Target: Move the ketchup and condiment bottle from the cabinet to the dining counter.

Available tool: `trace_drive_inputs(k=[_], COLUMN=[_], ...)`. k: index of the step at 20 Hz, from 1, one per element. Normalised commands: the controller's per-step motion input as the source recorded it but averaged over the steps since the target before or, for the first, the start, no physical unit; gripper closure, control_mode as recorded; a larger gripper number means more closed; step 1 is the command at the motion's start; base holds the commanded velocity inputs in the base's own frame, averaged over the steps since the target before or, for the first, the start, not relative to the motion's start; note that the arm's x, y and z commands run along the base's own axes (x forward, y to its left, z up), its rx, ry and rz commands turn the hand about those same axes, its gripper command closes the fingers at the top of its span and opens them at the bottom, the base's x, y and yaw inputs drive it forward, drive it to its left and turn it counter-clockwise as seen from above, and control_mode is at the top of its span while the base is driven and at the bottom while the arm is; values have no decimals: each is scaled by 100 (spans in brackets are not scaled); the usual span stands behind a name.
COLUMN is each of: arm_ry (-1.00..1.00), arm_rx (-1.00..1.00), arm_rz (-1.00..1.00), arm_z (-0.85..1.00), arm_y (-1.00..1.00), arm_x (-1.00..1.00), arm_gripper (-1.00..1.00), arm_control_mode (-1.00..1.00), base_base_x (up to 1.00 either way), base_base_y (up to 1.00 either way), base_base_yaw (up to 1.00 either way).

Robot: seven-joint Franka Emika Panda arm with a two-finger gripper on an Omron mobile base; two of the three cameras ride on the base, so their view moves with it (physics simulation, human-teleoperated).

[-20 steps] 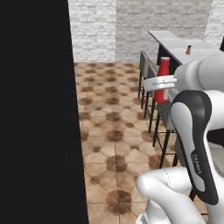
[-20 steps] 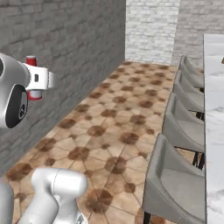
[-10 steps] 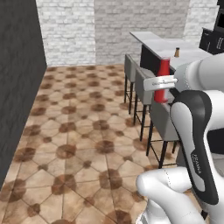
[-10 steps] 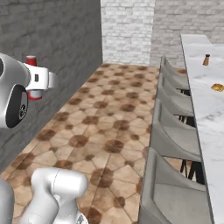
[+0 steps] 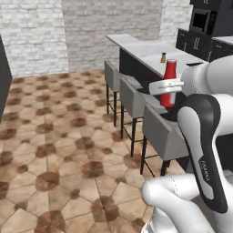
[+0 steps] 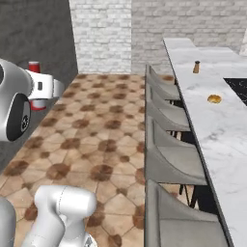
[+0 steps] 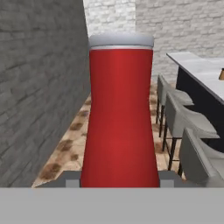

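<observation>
Above the tiled floor beside the stools, the gripper is clamped partway closed on the ketchup, 1 finger on each side of the lower body. Its long axis stands vertical, whitish cap uppermost, short of the dining counter.

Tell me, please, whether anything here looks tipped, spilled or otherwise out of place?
Nothing stands out. The ketchup sits upright in the gripper, cap on, with no drips showing. On the dining counter a small brown bottle stands upright and a small orange item lies further along. The stools stand in an even row.
</observation>
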Motion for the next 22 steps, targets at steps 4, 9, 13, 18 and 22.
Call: trace_drive_inputs(k=[4, 9, 13, 18, 22], arm_ry=[0, 0, 0, 0, 0], arm_rx=[0, 0, 0, 0, 0], arm_rz=[0, 0, 0, 0, 0], arm_z=[0, 0, 0, 0, 0], arm_y=[0, 0, 0, 0, 0], arm_x=[0, 0, 0, 0, 0], arm_gripper=[100, 100, 100, 100, 100], arm_control_mode=[100, 100, 100, 100, 100], base_base_x=[57, 52, 50, 48, 27], base_base_y=[28, 29, 29, 29, 25], base_base_yaw=[-46, -51, -53, -55, -77])
